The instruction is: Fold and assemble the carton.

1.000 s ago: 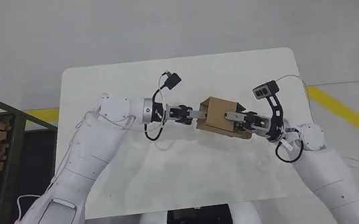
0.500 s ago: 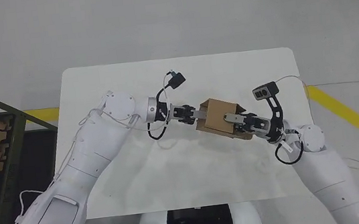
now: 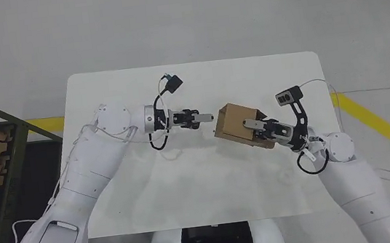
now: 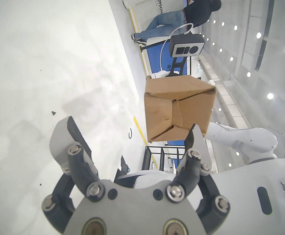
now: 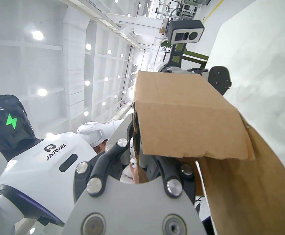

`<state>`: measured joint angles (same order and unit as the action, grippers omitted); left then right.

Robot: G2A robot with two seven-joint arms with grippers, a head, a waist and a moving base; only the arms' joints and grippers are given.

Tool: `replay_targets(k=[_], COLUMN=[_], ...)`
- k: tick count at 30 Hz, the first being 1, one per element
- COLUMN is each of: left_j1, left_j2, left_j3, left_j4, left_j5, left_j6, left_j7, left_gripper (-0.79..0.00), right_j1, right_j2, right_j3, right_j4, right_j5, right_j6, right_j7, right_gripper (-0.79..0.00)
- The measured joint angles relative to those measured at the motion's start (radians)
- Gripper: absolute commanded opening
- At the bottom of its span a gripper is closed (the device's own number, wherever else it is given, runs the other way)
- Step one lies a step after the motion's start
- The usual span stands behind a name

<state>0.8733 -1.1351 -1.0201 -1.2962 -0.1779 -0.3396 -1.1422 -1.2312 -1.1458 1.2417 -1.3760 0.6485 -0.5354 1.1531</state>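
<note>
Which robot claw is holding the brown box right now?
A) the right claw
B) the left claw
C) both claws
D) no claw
A: the right claw grips a wall of the carton, while the left claw is open and apart from it.

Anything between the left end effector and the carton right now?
Nothing. In the top view only a short stretch of bare table shows between the left end effector and the carton. The left wrist view shows the open end effector facing the carton, unobstructed.
</note>
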Motion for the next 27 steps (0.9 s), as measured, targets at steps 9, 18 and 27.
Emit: replay_targets(k=[9, 18, 27], left_j1=[0.068, 0.175, 0.154], left_j2=[0.025, 0.049, 0.063], left_j3=[-0.069, -0.168, -0.174], left_j4=[-0.113, -0.226, -0.2], left_j5=[0.259, 0.493, 0.523], left_j6=[-0.207, -0.468, -0.556], left_j7=[0.203, 0.44, 0.386], left_gripper=[0.0, 0.0, 0.0], right_j1=[0.04, 0.106, 0.138], right_j2=[0.007, 0.009, 0.004], right_j3=[0.001, -0.017, -0.028], right_j4=[0.046, 0.106, 0.146], right_j5=[-0.033, -0.016, 0.024], right_j6=[0.091, 0.238, 0.275], right_j7=[0.055, 0.111, 0.117], right_gripper=[-0.785, -0.785, -0.785])
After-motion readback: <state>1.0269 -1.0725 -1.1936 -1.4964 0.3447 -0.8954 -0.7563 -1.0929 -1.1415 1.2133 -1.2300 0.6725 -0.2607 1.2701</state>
